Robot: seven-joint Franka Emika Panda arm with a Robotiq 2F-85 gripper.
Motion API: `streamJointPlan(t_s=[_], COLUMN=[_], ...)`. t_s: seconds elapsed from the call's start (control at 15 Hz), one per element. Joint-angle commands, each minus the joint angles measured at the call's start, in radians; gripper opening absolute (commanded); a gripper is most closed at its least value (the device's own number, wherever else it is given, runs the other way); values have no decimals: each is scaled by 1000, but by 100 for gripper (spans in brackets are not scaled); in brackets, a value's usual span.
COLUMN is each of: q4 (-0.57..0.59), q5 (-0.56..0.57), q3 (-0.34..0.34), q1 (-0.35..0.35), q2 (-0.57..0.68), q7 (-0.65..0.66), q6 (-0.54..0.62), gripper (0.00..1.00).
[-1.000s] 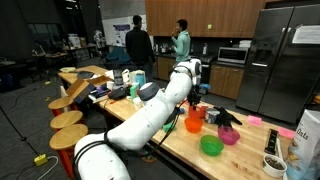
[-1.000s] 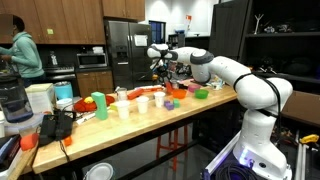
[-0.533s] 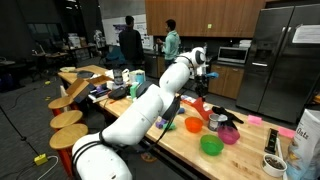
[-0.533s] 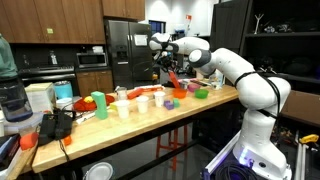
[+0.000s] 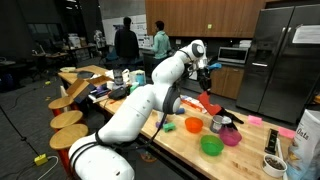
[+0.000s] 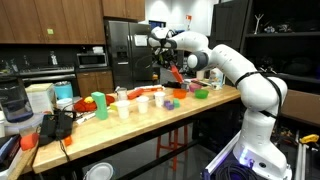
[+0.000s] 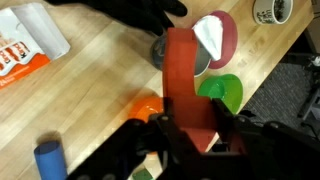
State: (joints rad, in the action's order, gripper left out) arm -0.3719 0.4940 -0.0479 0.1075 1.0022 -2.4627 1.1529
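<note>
My gripper (image 7: 195, 125) is shut on a long red flat object (image 7: 185, 80) and holds it in the air above the wooden table (image 7: 90, 100). In both exterior views the red object (image 5: 208, 101) (image 6: 177, 75) hangs tilted below the raised gripper (image 5: 205, 78) (image 6: 170, 63). Below it in the wrist view lie a green bowl (image 7: 225, 95), an orange bowl (image 7: 145, 108), a grey cup (image 7: 158, 50) and a dark pink bowl (image 7: 222, 35) with something white in it.
A blue cylinder (image 7: 47, 158), a white and orange packet (image 7: 30, 45), a black object (image 7: 140, 10) and a mug (image 7: 272, 10) lie around. In an exterior view an orange bowl (image 5: 192, 124), a green bowl (image 5: 211, 146) and a white bag (image 5: 305, 135) stand near the table edge.
The arm has risen well above the table, carrying the red object up with it. The people at the back have moved.
</note>
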Motion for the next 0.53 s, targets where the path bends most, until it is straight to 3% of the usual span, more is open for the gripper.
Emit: streamJointPlan(t_s=[0.0, 0.2, 0.27, 0.47], q4=[-34, -31, 5, 11], q5=[-56, -59, -22, -31], q3=[116, 161, 128, 125], q1=[-32, -52, -45, -48], q2=[-52, -73, -62, -82], q7=[-5, -15, -9, 34], q6=[8, 16, 0, -9], gripper=[17, 17, 17, 17])
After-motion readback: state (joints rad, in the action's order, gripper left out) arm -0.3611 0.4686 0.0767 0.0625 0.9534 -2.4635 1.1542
